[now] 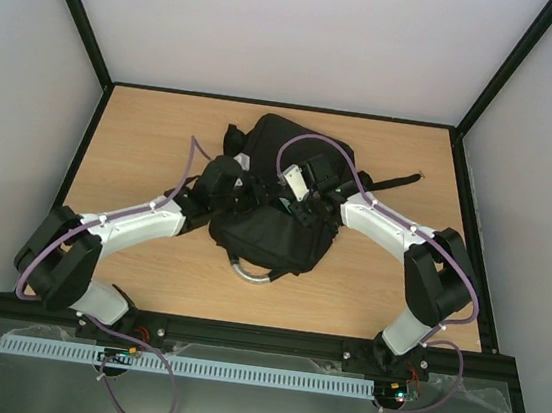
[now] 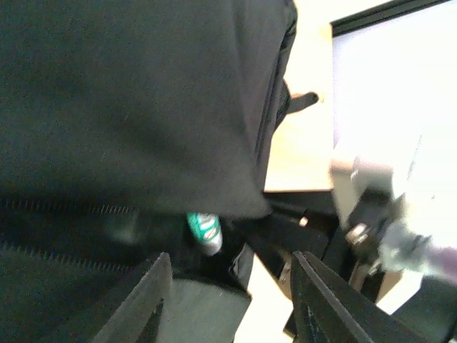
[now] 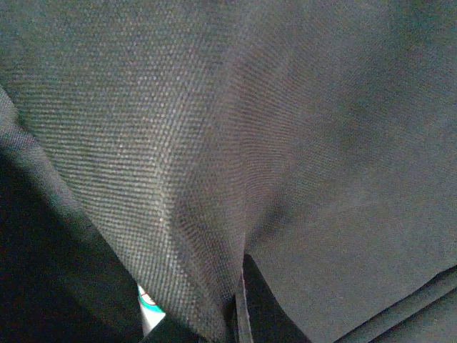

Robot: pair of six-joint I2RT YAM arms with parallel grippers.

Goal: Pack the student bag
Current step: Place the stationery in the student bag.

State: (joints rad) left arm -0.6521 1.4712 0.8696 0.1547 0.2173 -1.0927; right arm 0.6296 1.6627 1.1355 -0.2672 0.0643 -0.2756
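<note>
The student bag [image 1: 273,228], a big black backpack with a grey curved handle [image 1: 248,272], lies mid-table. Both arms reach into its top. My left gripper [image 1: 230,189] stands open at the bag's mouth; in the left wrist view its gripper [image 2: 230,259] has nothing between its fingers [image 2: 146,296]. Beyond them a green-and-white cylinder [image 2: 203,230] lies inside, under the raised black flap [image 2: 143,107]. My right gripper [image 1: 304,206] is shut on the flap's fabric; black cloth [image 3: 235,143] fills its view, creasing down to the pinch [image 3: 239,300]. The same cylinder [image 3: 148,311] peeks out below.
A black strap [image 1: 395,184] trails from the bag toward the right on the wooden table [image 1: 143,140]. Black frame rails and white walls close in the table on three sides. The right arm's wrist [image 2: 385,229] hangs close beside my left gripper.
</note>
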